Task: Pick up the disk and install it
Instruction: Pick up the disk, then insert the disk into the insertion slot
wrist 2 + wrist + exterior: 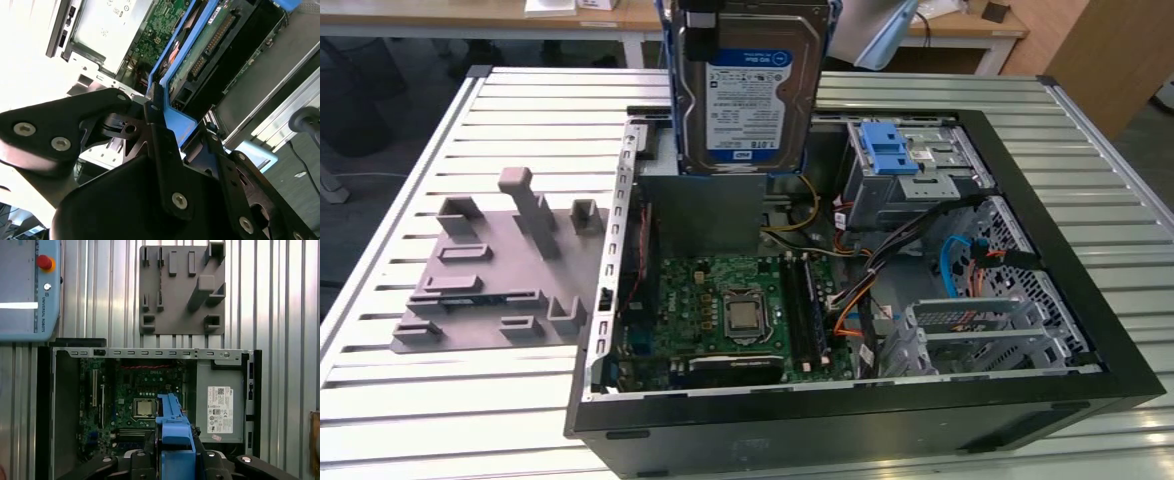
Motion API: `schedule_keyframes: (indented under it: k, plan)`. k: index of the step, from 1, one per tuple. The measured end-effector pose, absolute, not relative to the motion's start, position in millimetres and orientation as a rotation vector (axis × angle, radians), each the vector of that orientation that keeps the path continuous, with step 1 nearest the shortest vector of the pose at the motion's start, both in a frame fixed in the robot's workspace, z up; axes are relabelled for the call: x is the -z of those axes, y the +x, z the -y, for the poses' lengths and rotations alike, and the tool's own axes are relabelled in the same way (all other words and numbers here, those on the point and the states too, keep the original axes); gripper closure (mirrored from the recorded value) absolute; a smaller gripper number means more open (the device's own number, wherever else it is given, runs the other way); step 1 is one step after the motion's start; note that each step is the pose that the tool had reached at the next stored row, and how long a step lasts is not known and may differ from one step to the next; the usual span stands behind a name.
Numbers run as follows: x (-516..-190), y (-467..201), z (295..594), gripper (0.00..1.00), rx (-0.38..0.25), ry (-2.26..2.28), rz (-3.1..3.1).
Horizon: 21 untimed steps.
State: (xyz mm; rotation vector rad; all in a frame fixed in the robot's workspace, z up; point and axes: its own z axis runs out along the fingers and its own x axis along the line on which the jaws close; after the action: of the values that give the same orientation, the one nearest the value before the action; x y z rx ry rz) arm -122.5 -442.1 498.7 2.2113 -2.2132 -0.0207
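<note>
Disk: upright in the air above the open computer case, label facing the exterior view.
Gripper: clamped on the disk's blue carrier frame.
Grey fixture plate: beside the case, on the slatted table.

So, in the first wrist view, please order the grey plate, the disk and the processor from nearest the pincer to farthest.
1. The disk, clamped in the pincer.
2. The processor, inside the open case.
3. The grey plate, outside, beyond the case wall.
</note>
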Motion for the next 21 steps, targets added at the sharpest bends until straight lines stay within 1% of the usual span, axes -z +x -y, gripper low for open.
schedule_keyframes:
  k: [21]
  plan:
    - [-497, -96, 450, 0.64, 0.021, 2.211, 2.213]
